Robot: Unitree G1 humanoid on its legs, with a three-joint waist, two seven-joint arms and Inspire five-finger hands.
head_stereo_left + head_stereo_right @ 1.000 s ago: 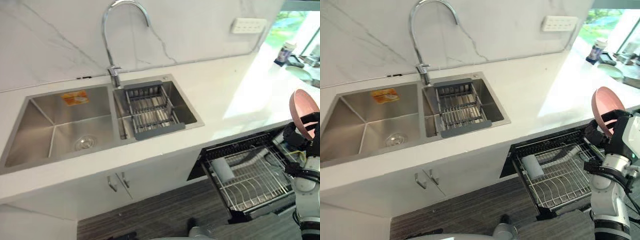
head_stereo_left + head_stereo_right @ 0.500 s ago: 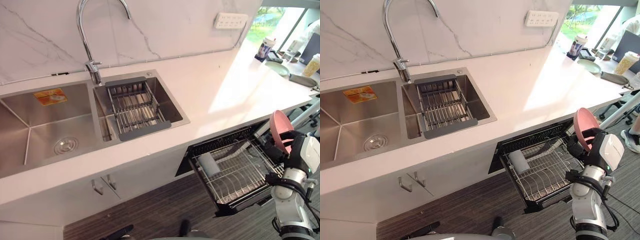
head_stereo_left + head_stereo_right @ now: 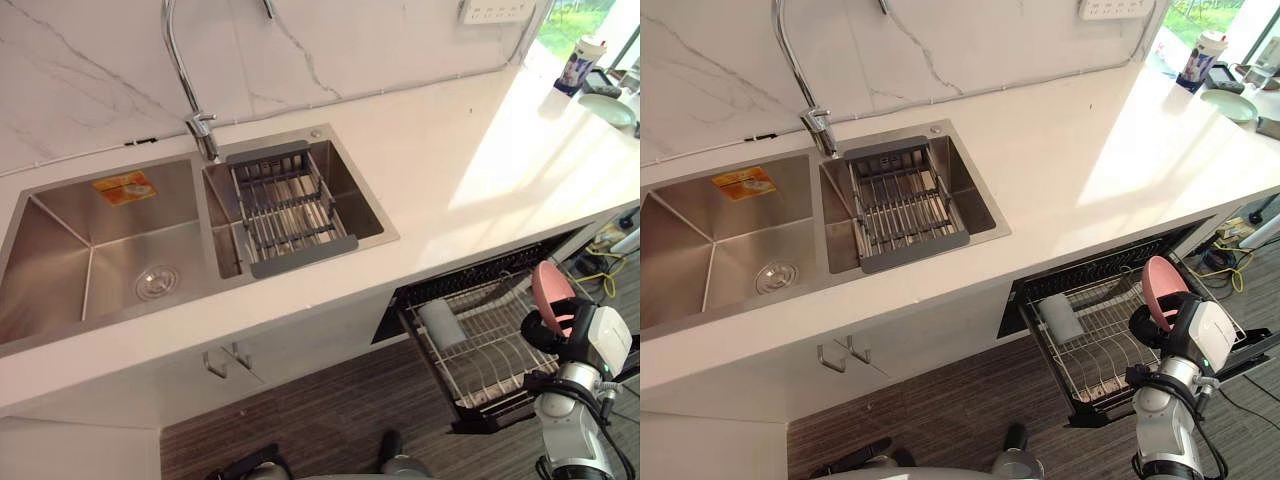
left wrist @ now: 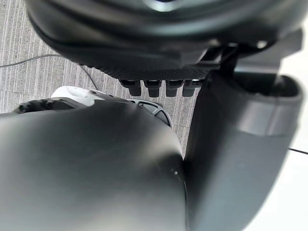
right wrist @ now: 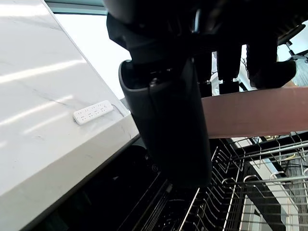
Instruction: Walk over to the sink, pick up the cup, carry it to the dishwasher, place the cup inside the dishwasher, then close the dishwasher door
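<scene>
I see my right hand (image 3: 1152,326) with fingers (image 5: 263,62) and thumb clamped on the pink cup (image 3: 1163,284), lower right of frame, above the pulled-out dishwasher rack (image 3: 1095,352) holding a grey container (image 3: 1058,318), below the white worktop (image 3: 1090,170), forearm rising from the bottom edge.

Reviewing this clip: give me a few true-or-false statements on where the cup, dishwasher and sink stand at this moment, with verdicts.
1. The right hand grips the pink cup. True.
2. The dishwasher is closed. False: it is open, and its wire rack is pulled out.
3. The drain basket sits in the left basin of the sink. False: it sits in the right basin.
4. A pale cylindrical item lies in the wire rack. True.
</scene>
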